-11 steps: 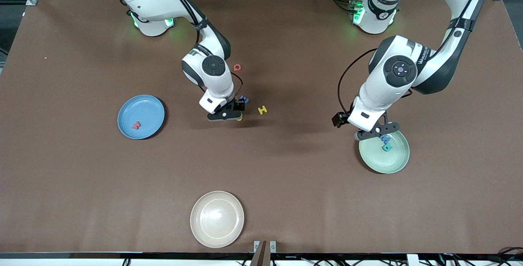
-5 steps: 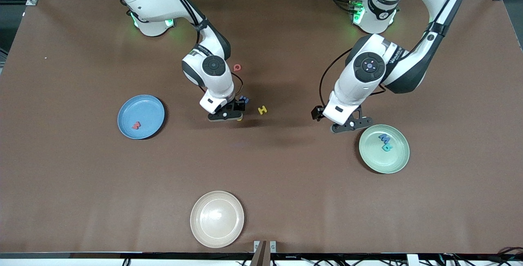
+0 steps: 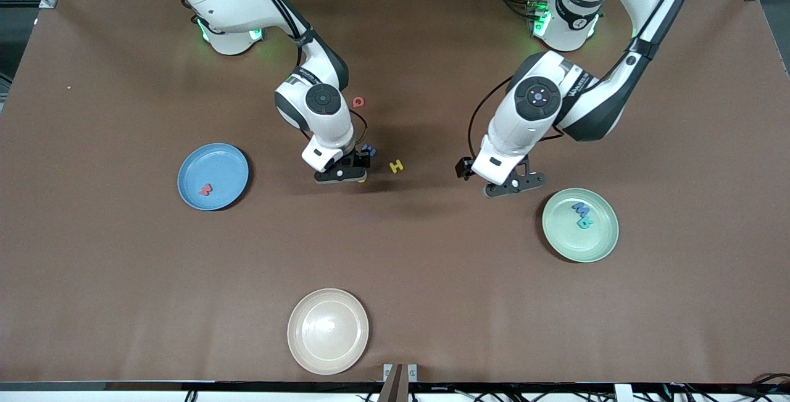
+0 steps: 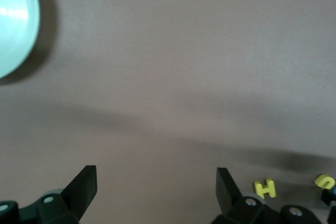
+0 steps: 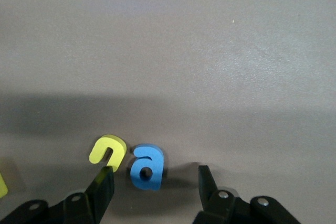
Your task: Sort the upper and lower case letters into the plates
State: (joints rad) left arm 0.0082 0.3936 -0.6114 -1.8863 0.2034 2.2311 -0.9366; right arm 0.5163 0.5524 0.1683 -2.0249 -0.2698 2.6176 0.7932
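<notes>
I count three letters sorted so far: a red one [image 3: 205,189] lies in the blue plate [image 3: 213,176], and a blue one [image 3: 580,208] and a teal one [image 3: 584,223] lie side by side in the green plate [image 3: 580,225]. The beige plate [image 3: 328,330] holds nothing.

My right gripper [image 5: 155,182] is down at the table over the unsorted cluster, jaws parted around a blue lowercase "a" [image 5: 146,167] without touching it that I can see. A yellow curved letter [image 5: 108,150] lies just outside one finger [image 5: 104,181], close enough that I judge it may get nudged when I close. A yellow "H" [image 3: 396,166] sits near this gripper toward the left arm's end, and a red round letter [image 3: 358,102] lies apart from it, toward the robot bases.

My left gripper [image 3: 514,183] is empty with jaws wide, over bare table between the green plate and the "H".

By my reckoning at least four letters remain loose; I cannot find the eighth.
</notes>
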